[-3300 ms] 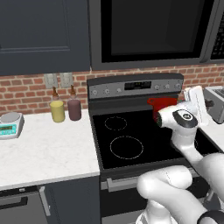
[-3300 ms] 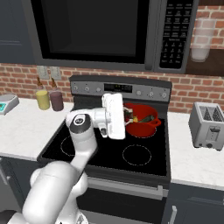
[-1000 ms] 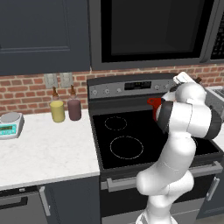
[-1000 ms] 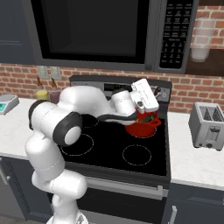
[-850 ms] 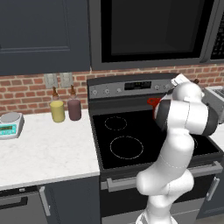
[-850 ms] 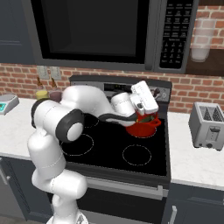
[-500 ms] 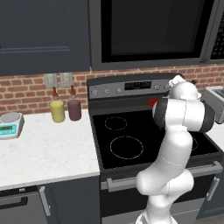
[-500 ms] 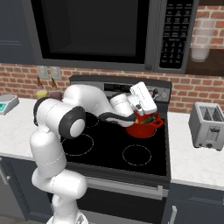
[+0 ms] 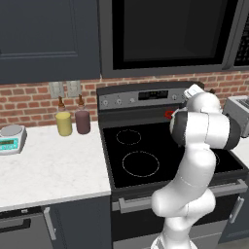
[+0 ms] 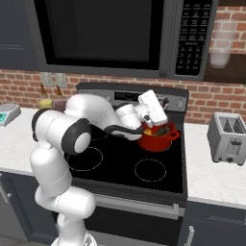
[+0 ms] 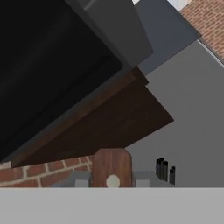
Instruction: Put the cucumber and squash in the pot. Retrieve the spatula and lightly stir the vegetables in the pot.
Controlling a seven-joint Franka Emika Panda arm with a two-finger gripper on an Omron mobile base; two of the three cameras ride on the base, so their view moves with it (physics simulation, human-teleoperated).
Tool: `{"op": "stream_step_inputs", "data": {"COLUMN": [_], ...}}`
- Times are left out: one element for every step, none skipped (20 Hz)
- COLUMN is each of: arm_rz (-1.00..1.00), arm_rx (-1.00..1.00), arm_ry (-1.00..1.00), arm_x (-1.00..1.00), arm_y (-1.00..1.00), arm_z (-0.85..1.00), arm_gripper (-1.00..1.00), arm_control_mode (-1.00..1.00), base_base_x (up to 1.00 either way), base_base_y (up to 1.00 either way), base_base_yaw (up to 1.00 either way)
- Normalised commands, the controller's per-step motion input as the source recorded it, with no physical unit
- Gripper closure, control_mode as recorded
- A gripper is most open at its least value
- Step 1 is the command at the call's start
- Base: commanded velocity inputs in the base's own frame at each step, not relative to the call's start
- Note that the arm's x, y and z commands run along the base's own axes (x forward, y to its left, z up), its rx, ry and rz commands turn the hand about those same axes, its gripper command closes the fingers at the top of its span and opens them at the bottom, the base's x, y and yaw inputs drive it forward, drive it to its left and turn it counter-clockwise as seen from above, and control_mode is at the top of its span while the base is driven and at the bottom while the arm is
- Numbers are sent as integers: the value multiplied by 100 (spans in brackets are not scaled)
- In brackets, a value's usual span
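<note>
The pot (image 10: 156, 140) sits on the stove's back right burner with something yellow-orange inside, and the tool (image 10: 161, 126) hangs right over it clenched on the spatula (image 11: 112, 168) handle, so I'd stir small and gentle to avoid knocking the rim.

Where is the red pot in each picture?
Left base view: the red pot is a small red sliver at the back right of the stove, peeking out beside the white arm.
Right base view: the pot sits on the back right burner, just under the white hand.
Hand view: I can't find the pot here.
Shared landmark: the stove's grey control panel is right behind the pot in both base views.
</note>
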Motion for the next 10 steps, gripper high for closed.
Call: {"op": "stream_step_inputs", "data": {"arm_rz": [0,0,0,0,0,0,0,0,0,0], "arm_rx": [0,0,0,1,2,3,5,7,9,9], "arm_ry": [0,1,2,2,3,3,2,1,1,1], "arm_x": [-6,-5,-6,-11,-11,-16,-18,-24,-26,-26], "arm_y": [29,26,26,25,26,27,25,23,20,21], "arm_z": [0,0,-1,-1,0,0,0,0,0,0], "arm_gripper": [100,100,100,100,100,100,100,100,100,100], "arm_control_mode": [-100,-100,-100,-100,-100,-100,-100,-100,-100,-100], "base_base_x": [0,0,0,0,0,0,0,0,0,0], "base_base_y": [0,0,0,0,0,0,0,0,0,0], "base_base_yaw": [0,0,0,0,0,0,0,0,0,0]}}
